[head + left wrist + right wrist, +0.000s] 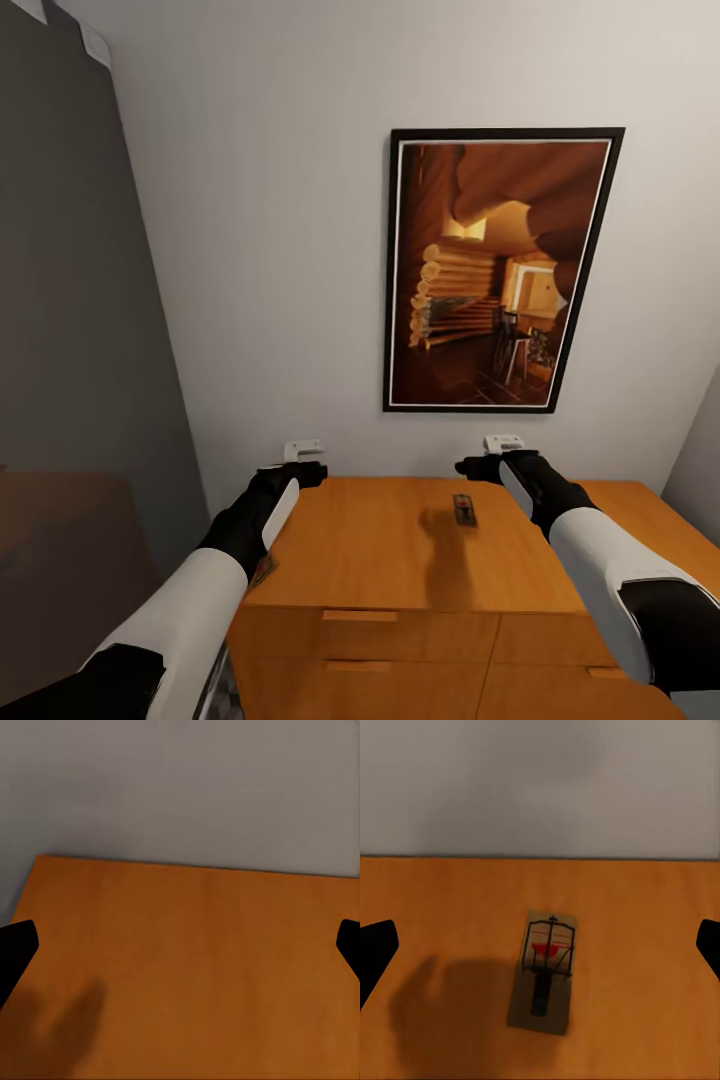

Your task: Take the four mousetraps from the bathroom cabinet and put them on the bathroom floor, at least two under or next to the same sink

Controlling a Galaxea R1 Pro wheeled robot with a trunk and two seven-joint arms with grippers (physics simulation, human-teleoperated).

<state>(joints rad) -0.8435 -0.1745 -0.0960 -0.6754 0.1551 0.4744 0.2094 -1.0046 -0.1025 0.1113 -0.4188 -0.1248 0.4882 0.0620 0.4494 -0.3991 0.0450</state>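
At the bottom of the head view the cabinet (400, 560) shows its drawer fronts with bar handles, its flat orange-brown top spreading up to mid-frame. One mousetrap (465, 510) lies flat right of centre on that top, well clear of the edges. A small reddish-tan scrap sits at the cabinet's left edge beside the left forearm – possibly another trap, too hidden to tell.

The left gripper (303, 451) hangs above the far-left part of the top, the right gripper (503, 444) above the far side just beyond the trap. Both have their fingers spread wide and hold nothing; in the right wrist view the mousetrap (544, 973) lies centred between the dark fingertips.

Behind, a framed picture (500, 270) hangs on the pale wall.

The risk is the board's thinness – a shallow or off-centre close would likely skid it across the slick top rather than lift it.
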